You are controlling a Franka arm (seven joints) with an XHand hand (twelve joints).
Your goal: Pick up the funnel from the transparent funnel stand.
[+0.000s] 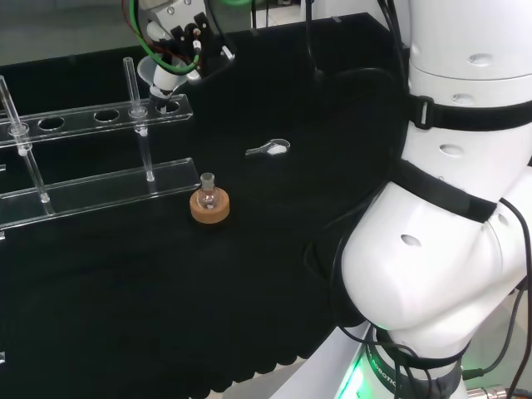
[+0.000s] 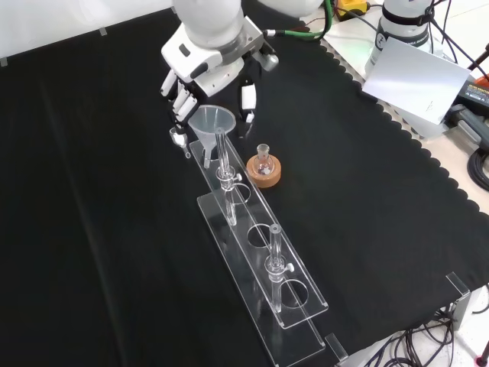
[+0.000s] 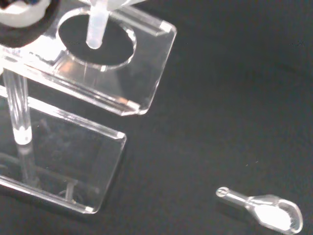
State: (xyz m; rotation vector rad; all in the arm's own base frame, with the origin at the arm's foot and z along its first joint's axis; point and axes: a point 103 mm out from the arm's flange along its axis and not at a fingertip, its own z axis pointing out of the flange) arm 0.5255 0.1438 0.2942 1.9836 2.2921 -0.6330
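Note:
The clear plastic funnel [image 2: 212, 120] hangs over the far end of the transparent funnel stand [image 2: 302, 300]. My hand [image 2: 215, 65] comes down on it from above, with fingers [image 2: 180, 98] on one side of the cone and the thumb on the other, curled against the rim. In the wrist view the funnel's stem [image 3: 96, 29] ends just over the round end hole of the stand [image 3: 146, 63], with a blurred white part of the hand [image 3: 19, 12] beside it. In the head view the funnel [image 1: 153, 73] sits under the hand [image 1: 176, 33], above the stand's right end [image 1: 79, 119].
A small round flask [image 2: 263, 160] stands in a cork ring [image 1: 209, 209] right beside the stand. A clear little scoop [image 3: 264, 213] lies on the black cloth near the hand, also in the head view as the scoop [image 1: 268, 150]. Upright clear posts rise from the stand.

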